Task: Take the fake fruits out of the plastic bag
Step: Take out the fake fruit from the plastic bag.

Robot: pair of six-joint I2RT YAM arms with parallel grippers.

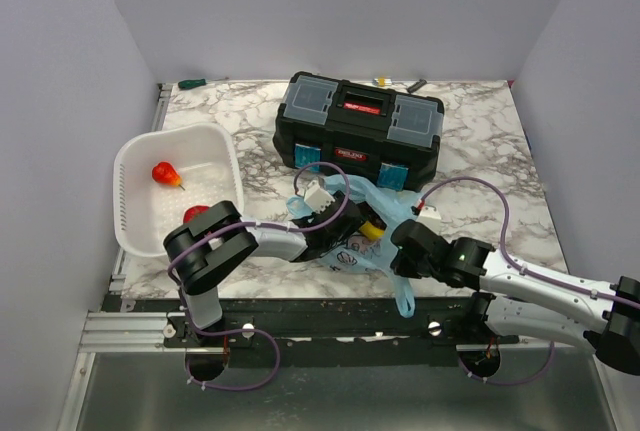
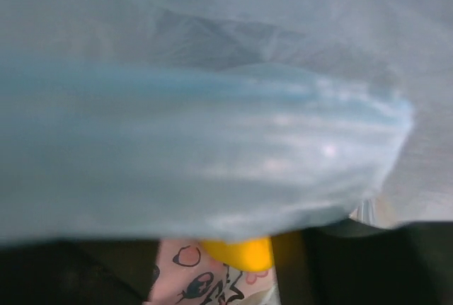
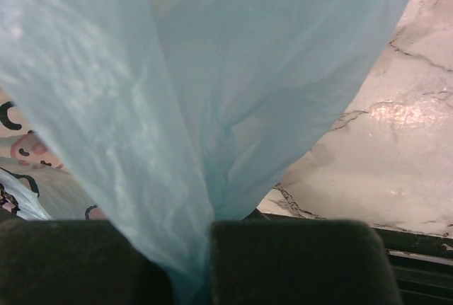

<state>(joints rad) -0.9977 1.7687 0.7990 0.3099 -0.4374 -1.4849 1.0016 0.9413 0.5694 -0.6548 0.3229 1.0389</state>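
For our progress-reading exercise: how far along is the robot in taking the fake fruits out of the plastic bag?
Done: a round red fruit lies in the white basket, seemingly already removed. In hand: the right gripper pinches the plastic bag while the left gripper reaches into its mouth, near a yellow fruit. Left: that yellow fruit is inside; any others are hidden.

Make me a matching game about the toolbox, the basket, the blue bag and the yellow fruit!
Things:
1. toolbox
2. basket
3. plastic bag
4. yellow fruit

Clues:
A. light blue, pinched by the shut right gripper
B. white, with a red fruit inside
C. tucked in the bag's folds
D. black, behind the bag

Pairs: 1-D, 2-B, 3-A, 4-C.
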